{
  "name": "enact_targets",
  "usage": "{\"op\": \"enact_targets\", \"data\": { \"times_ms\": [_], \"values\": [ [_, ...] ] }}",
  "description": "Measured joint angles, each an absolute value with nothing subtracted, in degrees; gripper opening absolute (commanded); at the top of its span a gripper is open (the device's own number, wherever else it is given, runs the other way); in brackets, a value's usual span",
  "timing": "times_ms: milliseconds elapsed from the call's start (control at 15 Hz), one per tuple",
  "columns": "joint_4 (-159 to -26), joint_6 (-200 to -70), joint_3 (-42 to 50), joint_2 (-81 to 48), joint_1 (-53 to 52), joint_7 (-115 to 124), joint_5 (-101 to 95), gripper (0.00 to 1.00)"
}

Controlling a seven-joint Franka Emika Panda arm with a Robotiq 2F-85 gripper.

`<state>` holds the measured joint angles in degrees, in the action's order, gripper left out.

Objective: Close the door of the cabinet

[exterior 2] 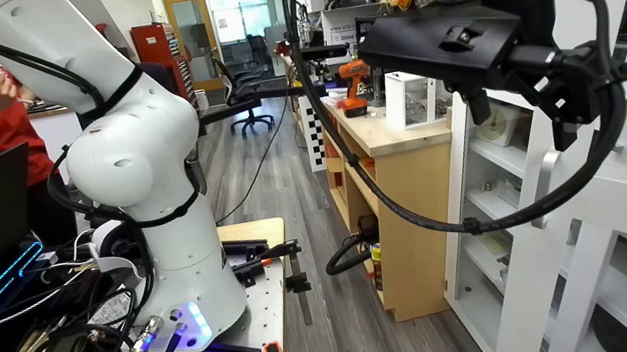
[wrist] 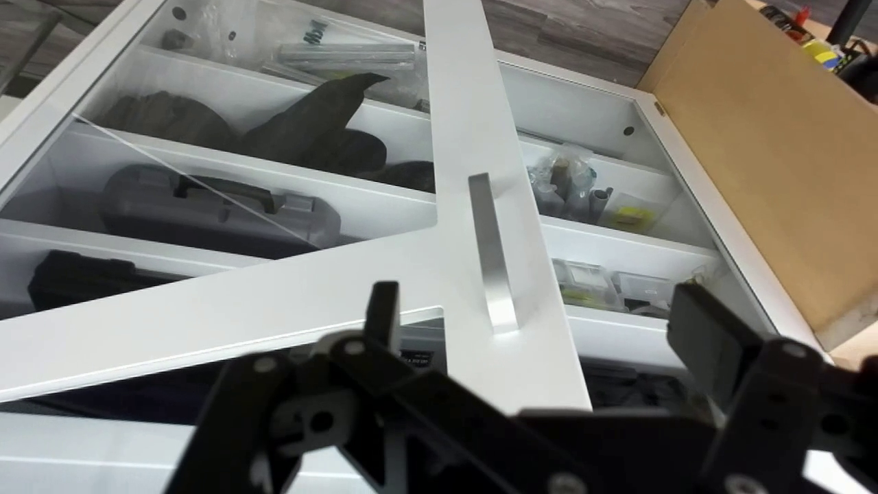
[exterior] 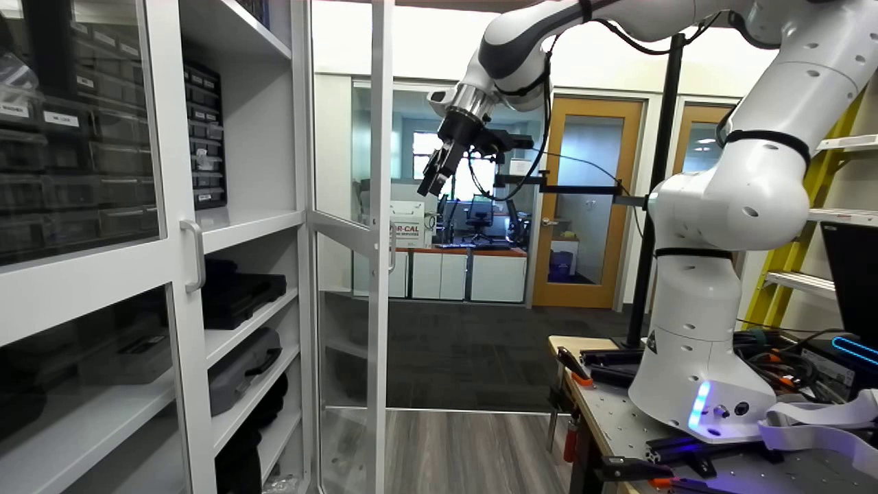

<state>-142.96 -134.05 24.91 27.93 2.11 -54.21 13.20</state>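
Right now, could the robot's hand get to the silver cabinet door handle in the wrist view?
Probably yes. The hand is open and faces the cabinet door, and nothing shows between it and the handle. How far it would have to travel, I can't tell for sure.

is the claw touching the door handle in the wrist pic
Apart. The wrist view shows the claw open, with white door visible between the handle and both fingers.

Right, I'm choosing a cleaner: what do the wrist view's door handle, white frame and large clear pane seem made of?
Handle: likely metal, satin silver; its sheen brightens toward one end.
Frame: perhaps painted metal; smooth, even white.
Pane: glass or acrylic, glossy; see-through, crossed by a reflection-like streak.
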Motion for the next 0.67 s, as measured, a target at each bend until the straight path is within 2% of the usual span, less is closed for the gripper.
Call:
{"op": "enact_targets", "data": {
  "times_ms": [667],
  "values": [
    [-143.02, -134.65, 25.69, 22.50, 1.44, -67.22, 23.28, 1.00]
  ]
}}
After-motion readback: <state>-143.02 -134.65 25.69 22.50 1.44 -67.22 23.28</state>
